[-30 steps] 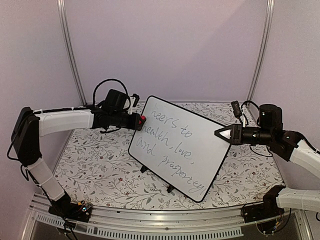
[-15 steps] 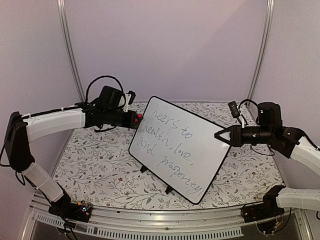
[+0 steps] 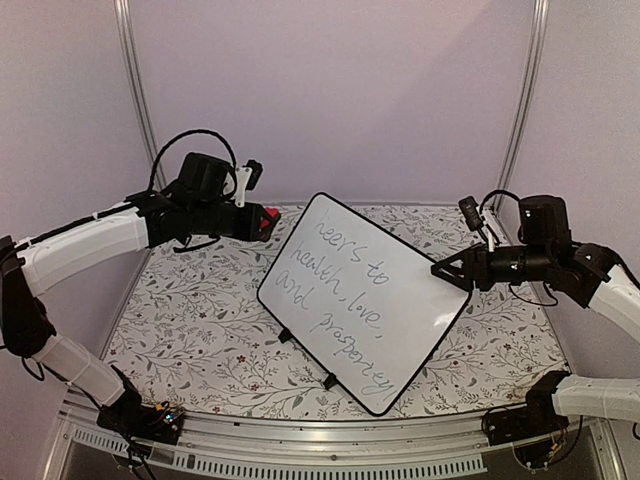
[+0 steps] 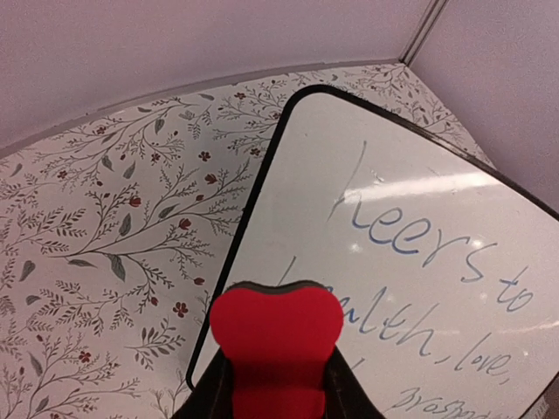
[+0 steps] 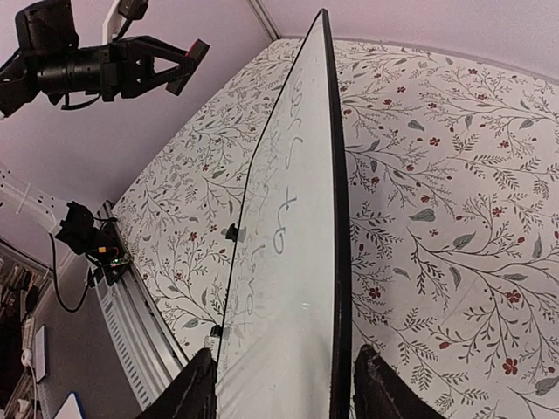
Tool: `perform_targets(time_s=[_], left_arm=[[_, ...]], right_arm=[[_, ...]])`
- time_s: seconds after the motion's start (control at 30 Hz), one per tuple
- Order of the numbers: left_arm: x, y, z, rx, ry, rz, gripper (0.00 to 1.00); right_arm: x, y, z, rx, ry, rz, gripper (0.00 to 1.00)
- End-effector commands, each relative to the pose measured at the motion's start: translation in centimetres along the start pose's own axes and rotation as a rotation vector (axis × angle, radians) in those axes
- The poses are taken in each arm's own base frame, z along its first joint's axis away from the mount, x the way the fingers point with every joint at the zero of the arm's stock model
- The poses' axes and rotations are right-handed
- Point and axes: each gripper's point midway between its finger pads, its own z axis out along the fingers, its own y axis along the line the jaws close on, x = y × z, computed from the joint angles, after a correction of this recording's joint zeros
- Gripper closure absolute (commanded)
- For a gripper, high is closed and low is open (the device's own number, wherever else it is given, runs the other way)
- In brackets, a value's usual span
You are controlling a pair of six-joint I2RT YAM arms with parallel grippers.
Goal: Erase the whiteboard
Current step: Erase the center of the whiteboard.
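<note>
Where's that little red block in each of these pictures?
Top external: the red block is left of centre, just off the upper-left corner of the whiteboard.
Left wrist: bottom centre, in front of the whiteboard.
Right wrist: tiny, top left; the whiteboard runs up the middle.
Shared landmark: the whiteboard.

Whiteboard (image 3: pixel 365 300) stands on its feet (image 3: pixel 286 337), set diagonally across mid-table (image 3: pixel 190 335); it blocks any straight pass between the 2 sides. Bare floral surface lies open to its left and right. Left gripper (image 3: pixel 264 222), clamping red eraser (image 4: pixel 275 336), hangs apart from the top-left corner. Right gripper (image 3: pixel 447 272) straddles the right rim, jaws apart.
</note>
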Motion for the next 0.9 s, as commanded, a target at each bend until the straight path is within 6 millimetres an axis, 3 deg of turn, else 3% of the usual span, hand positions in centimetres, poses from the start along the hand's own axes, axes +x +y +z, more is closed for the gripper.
perform_targets(time_s=[0.0, 0.2, 0.43, 0.63, 0.87], left_arm=[[-1.4, -1.1, -1.0, 0.012, -0.011, 0.054, 0.93], [-1.7, -1.8, -0.2, 0.013, 0.011, 0.123, 0.93], [-1.7, -2.5, 0.3, 0.025, 0.008, 0.188, 0.93], [-0.7, -2.8, 0.6, 0.054, -0.025, 0.201, 0.93], [1.0, -2.0, 1.1, 0.033, -0.001, 0.2, 0.93]], right_arm=[[-3.0, 1.0, -1.4, 0.028, -0.039, -0.055, 0.43], [-6.9, 0.8, -0.9, 0.085, 0.045, -0.071, 0.32], [-9.2, -0.8, 3.7, 0.04, 0.179, -0.01, 0.31], [-8.7, -1.8, 7.3, -0.058, 0.265, 0.025, 0.35], [-7.2, -2.3, 9.1, -0.102, 0.337, 0.106, 0.43]])
